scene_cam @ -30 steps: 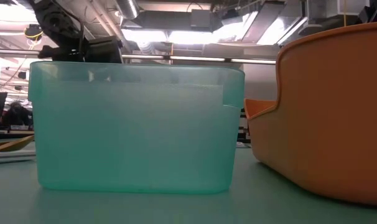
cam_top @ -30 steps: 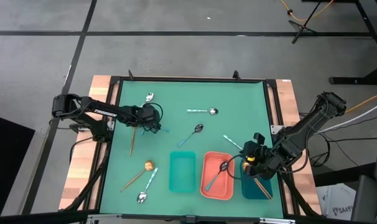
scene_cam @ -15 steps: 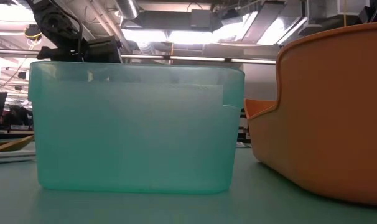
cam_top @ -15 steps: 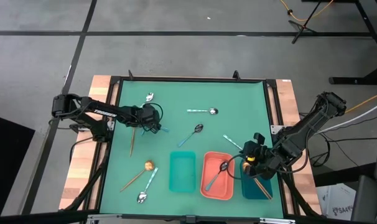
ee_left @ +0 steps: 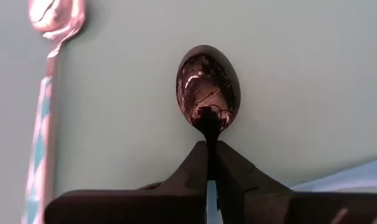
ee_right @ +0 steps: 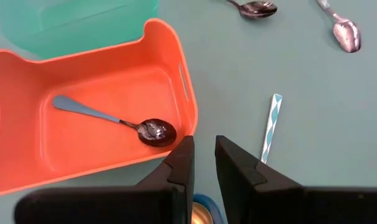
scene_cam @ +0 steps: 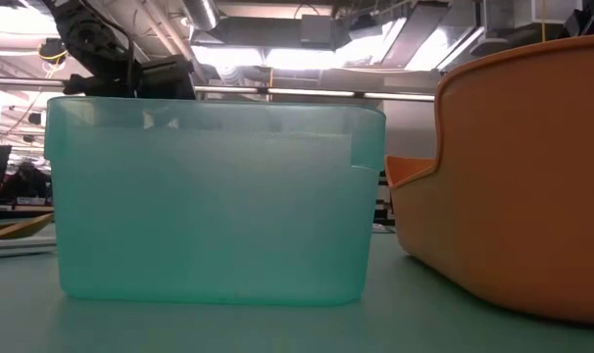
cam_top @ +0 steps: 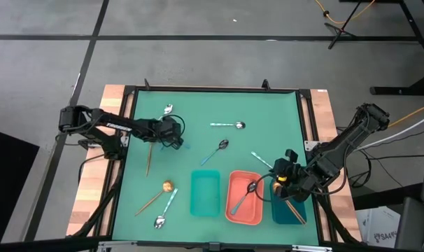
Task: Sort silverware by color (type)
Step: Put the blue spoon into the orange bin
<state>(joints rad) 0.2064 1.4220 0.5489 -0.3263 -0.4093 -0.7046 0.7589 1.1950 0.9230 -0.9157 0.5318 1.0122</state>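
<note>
My left gripper (cam_top: 175,134) is at the far left of the green mat, shut on a dark-bowled spoon (ee_left: 208,84). A silver spoon with a patterned teal handle (ee_left: 46,112) lies beside it. My right gripper (ee_right: 204,163) hangs still over the gap between the coral tray (cam_top: 244,198) and the dark blue tray (cam_top: 289,210). Its fingers stand a narrow gap apart with nothing between the tips. One dark spoon (ee_right: 117,121) lies in the coral tray. A brown-handled spoon (cam_top: 294,211) lies in the dark blue tray. The teal tray (cam_top: 205,193) looks bare. My left gripper pinches the dark spoon's thin neck (ee_left: 208,127), just behind the bowl, between its two fingertips. The fingers slant down from the table's left side and point roughly along the spoon. The bowl (ee_left: 208,78) lies hollow side up on the mat.
Loose spoons lie about the mat: a silver one (cam_top: 229,125) at the far middle, a dark one (cam_top: 216,150) at the centre, a gold one (cam_top: 156,198) and a silver one (cam_top: 164,210) near left. There is also a brown handle (cam_top: 148,157) and a patterned handle (ee_right: 270,127).
My left gripper has shut on the dark spoon's neck, staying where it was. The spoon lies where it did. My right gripper has kept still.
</note>
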